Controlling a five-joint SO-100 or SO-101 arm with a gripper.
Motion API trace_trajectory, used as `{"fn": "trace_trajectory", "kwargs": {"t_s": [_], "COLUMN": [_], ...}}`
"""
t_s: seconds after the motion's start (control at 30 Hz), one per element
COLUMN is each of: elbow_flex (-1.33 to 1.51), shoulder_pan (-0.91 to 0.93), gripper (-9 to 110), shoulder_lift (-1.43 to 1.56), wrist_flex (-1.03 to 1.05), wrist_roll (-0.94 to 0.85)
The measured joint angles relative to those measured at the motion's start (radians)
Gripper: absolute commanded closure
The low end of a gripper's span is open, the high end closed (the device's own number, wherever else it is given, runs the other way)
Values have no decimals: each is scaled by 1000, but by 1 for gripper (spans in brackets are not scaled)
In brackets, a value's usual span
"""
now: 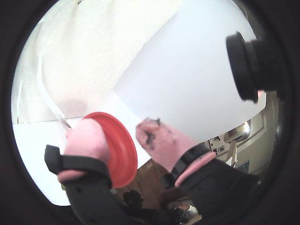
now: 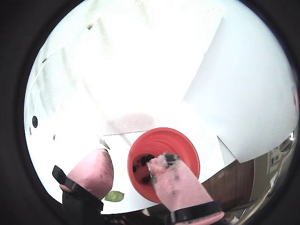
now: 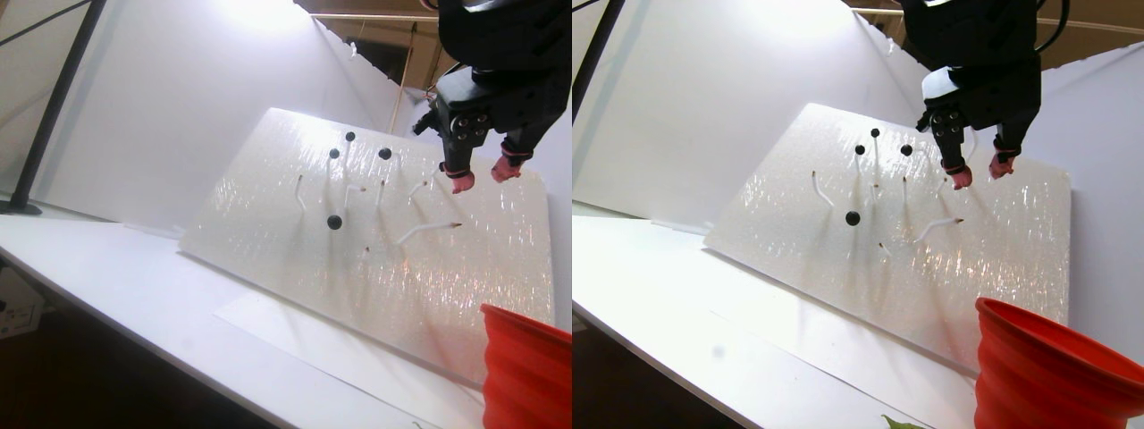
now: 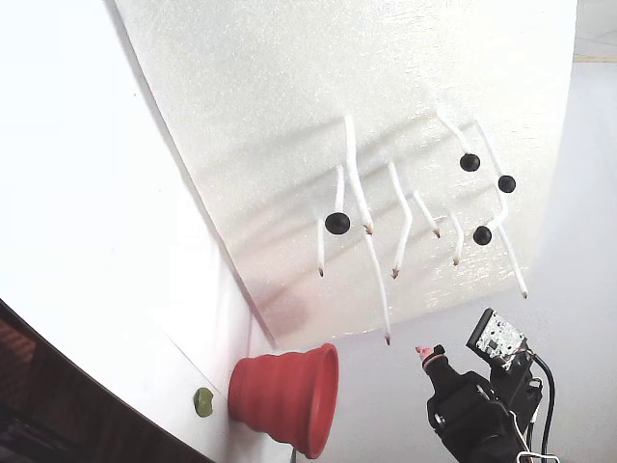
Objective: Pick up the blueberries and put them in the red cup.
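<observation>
Claw [image 2: 129, 164] spread wide and empty over the red cup [image 2: 187, 147], a few berries [image 2: 140, 165] inside already. Four berries remain on the board's [image 4: 241, 116] stems — approach one squarely, pinch gently, pull off cleanly.

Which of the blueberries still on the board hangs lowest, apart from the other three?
The lone blueberry low on the white board in the stereo pair view; the other three cluster higher up, closer to the tool.
</observation>
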Motion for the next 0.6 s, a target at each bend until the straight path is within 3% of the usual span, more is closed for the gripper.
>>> {"fn": "trace_trajectory", "kwargs": {"t_s": [0.6], "elbow_flex": [54], "shoulder_pan": [-91], "gripper": [87], "shoulder_lift": [147], "wrist_flex": [40], "wrist_roll": [34]}}
